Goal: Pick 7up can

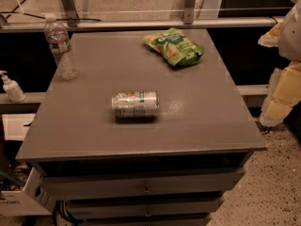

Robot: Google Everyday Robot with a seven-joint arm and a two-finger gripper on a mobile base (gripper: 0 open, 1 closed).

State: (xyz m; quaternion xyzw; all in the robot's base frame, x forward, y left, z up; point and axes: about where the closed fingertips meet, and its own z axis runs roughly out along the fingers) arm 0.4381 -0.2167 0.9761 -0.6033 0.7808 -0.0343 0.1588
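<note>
The 7up can (135, 104) lies on its side near the middle of the grey table top (197, 117). It is silver-white with green lettering, and its long axis runs left to right. My gripper (281, 92) is at the right edge of the view, beyond the table's right edge and well away from the can. It touches nothing on the table.
A clear plastic water bottle (60, 47) stands upright at the table's back left corner. A green snack bag (175, 46) lies at the back right. A white pump bottle (11, 87) stands on a ledge to the left. Drawers (146, 185) sit below the table front.
</note>
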